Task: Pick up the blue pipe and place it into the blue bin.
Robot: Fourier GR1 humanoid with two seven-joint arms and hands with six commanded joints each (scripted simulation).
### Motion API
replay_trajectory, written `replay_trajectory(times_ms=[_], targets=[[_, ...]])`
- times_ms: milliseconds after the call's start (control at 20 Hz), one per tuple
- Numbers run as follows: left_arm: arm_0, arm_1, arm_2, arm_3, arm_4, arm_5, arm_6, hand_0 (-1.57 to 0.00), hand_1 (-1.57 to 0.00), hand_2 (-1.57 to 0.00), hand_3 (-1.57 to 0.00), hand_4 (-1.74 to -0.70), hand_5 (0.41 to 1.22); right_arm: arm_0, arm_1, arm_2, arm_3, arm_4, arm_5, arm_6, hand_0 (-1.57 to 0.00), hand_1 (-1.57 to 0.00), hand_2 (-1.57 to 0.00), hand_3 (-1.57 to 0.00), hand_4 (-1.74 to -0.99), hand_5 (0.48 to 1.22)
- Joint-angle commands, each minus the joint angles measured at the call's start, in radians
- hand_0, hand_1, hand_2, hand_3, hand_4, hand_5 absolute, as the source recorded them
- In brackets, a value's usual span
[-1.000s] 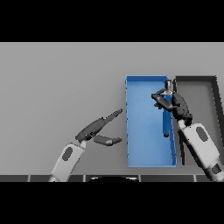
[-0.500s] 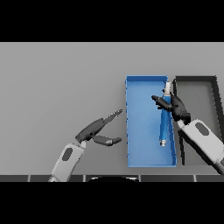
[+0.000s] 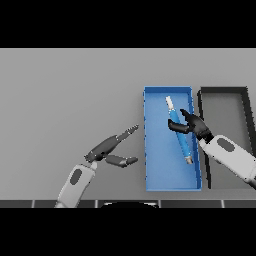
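Blue pipe [image 3: 179, 131] went from steep, near-upright carry at upper right of blue bin [image 3: 155, 165], clamped in right hand [image 3: 194, 125], to lying full length on bin floor, slanted from upper middle toward lower right. White end now pointed away, metal end nearer right wall. Right hand dropped lower and slid left, further over bin; fingers loosened, only tips beside pipe's upper part, contact unclear. Right forearm lies a little flatter. Left hand [image 3: 107, 147] shifted hardly at all.
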State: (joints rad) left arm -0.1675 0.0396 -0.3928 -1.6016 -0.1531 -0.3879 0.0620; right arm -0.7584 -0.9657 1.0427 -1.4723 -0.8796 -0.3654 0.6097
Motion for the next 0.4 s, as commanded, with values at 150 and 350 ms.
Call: replay_trajectory(times_ms=[150,350], targets=[[-0.006,-0.013,-0.007,0.008,-0.009,0.008,0.010,0.00,0.00,0.00,0.00,-0.93,0.495,-0.002,-0.022,0.013,-0.018,0.012,0.022,-0.003,-0.02,-0.02,-0.02,0.00,-1.084,0.714],[-0.042,-0.034,-0.001,0.009,-0.003,0.017,0.044,0.00,0.00,0.00,0.00,-0.93,0.495,-0.013,-0.012,0.019,-0.019,0.017,0.037,-0.011,-0.02,-0.02,-0.02,0.00,-1.084,0.714]])
